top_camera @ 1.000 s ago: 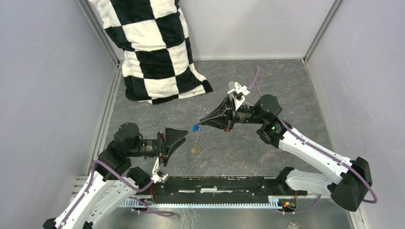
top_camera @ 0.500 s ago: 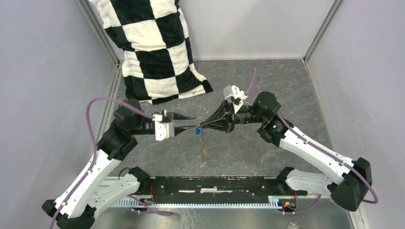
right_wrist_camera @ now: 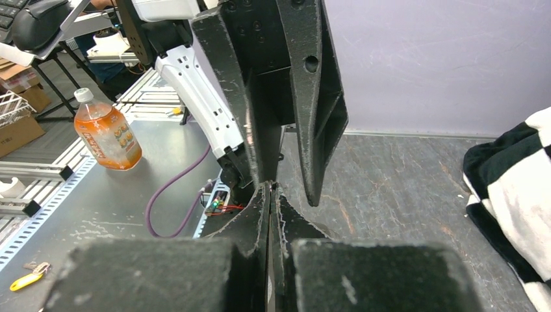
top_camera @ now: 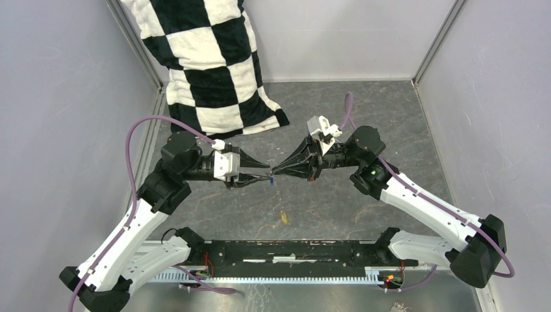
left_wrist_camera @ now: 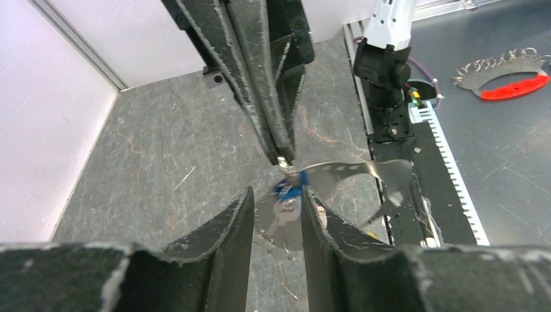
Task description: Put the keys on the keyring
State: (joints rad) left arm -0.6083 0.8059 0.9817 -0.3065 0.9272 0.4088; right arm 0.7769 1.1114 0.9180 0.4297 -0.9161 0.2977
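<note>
The right gripper [left_wrist_camera: 284, 156] comes in tip-first with its fingers pressed flat together, clamped on a small bit of metal right at the head of the blue key [left_wrist_camera: 286, 190]. We cannot tell if that bit is wire or key. The key dangles just under those tips, blade pointing down.

The left gripper [left_wrist_camera: 276, 195] faces it nose to nose, jaws apart. One finger sits on each side of the blue key, close beside it, with no contact we can see. We read that as a setup for a pinch: one arm presents the key in the air, the other brackets it so it can be steadied or taken over.

The keyring [left_wrist_camera: 351, 170] shows only as a blurred silvery band curving off from the right tips (too smeared to trace the loop). The yellow key [top_camera: 284, 216] is lower down, toward the near rail, apart from both grippers. Whether it lies on the table [top_camera: 390, 117] or hangs there we cannot tell.

Room to move: the meeting point is over the middle of the floor, with the side walls well apart from both tips. The checkered cushion [top_camera: 208, 71] stands at the back left, and its lower corner is near the left wrist, so there is less slack that way. The space below and toward the rail is open. The tips are nearly touching, so closing needs care.
</note>
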